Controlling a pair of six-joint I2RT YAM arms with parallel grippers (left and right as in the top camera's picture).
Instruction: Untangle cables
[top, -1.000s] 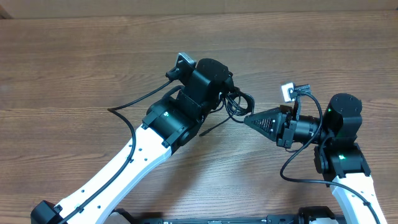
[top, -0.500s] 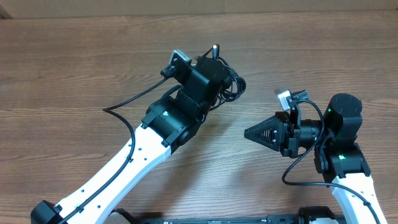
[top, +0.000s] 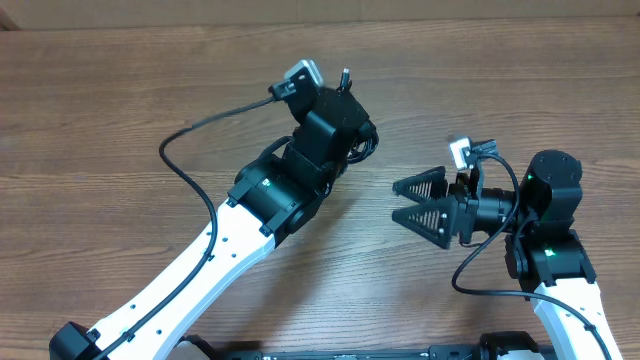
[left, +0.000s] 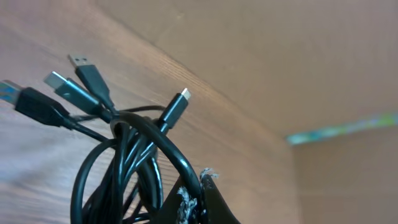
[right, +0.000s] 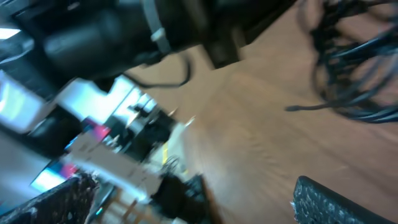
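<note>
A: So where's the cable bundle (left: 134, 158)?
B: Pinched in the left gripper (left: 196, 200), jaws closed on the loops, over the far half of the wood table (top: 100, 90). Four USB plugs (left: 84, 68) stick out of the coil.
A: And the right gripper (top: 397, 202)?
B: Jaws spread wide, nothing in them. Well apart from the bundle, tips pointing its way.
</note>
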